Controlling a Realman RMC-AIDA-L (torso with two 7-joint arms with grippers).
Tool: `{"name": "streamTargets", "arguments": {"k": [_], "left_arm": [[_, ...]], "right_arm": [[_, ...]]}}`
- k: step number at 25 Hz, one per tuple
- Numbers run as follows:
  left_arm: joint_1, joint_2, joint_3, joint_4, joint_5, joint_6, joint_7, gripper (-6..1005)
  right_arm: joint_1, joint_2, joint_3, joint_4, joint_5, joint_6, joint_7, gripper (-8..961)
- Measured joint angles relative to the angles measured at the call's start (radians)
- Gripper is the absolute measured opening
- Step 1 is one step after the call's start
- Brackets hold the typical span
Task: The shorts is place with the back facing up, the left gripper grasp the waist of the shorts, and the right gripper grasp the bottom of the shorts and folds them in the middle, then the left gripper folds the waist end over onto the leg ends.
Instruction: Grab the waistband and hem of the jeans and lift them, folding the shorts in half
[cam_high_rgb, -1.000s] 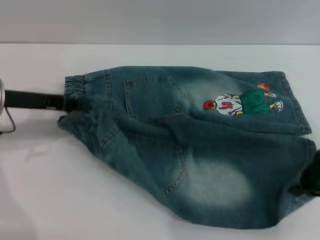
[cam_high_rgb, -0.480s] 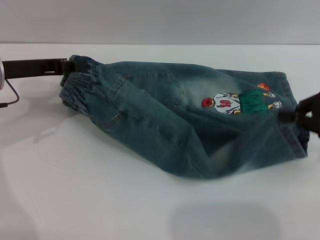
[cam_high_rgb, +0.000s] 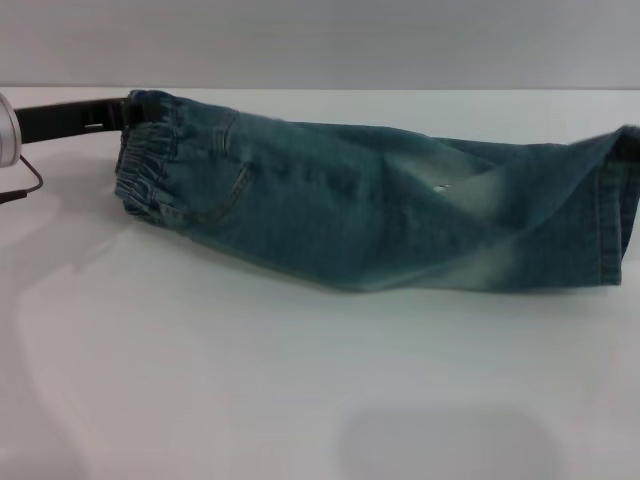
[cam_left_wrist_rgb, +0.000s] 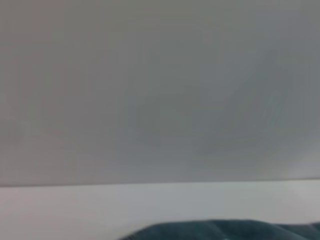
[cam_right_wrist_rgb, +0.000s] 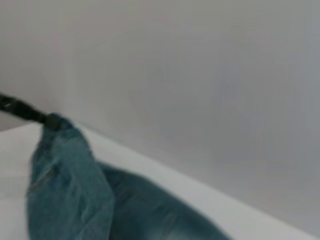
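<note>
Shorts: folded lengthwise into one long strip across the worktop, waistband at my left, leg hems at my right.
Risk, waist end: I judge the gathered band could slip free when carried over, because the left tool seems to bite only its far corner.
Risk, fold: the top layer may slide off the lower one, since the edges look uneven.
Left tool: closed on the waistband corner.
Right tool: barely a dark edge shows behind the hems; whether it grips, I cannot tell.
</note>
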Motion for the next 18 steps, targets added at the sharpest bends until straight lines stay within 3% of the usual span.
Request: {"name": "streamTargets", "arguments": {"k": [9,18], "left_arm": [[-0.024,-0.010,0.002,-0.063,-0.059,-0.105,0.076,96],[-0.029,-0.011,0.097,-0.078,-0.085,-0.200,0.089,97]], "right_arm": [[-0.008,0.000,-0.001,0.160,0.143,0.245,-0.106,-1],[0.035,0.002,-0.011,0.244,0.145,0.358,-0.130,-2]]}}
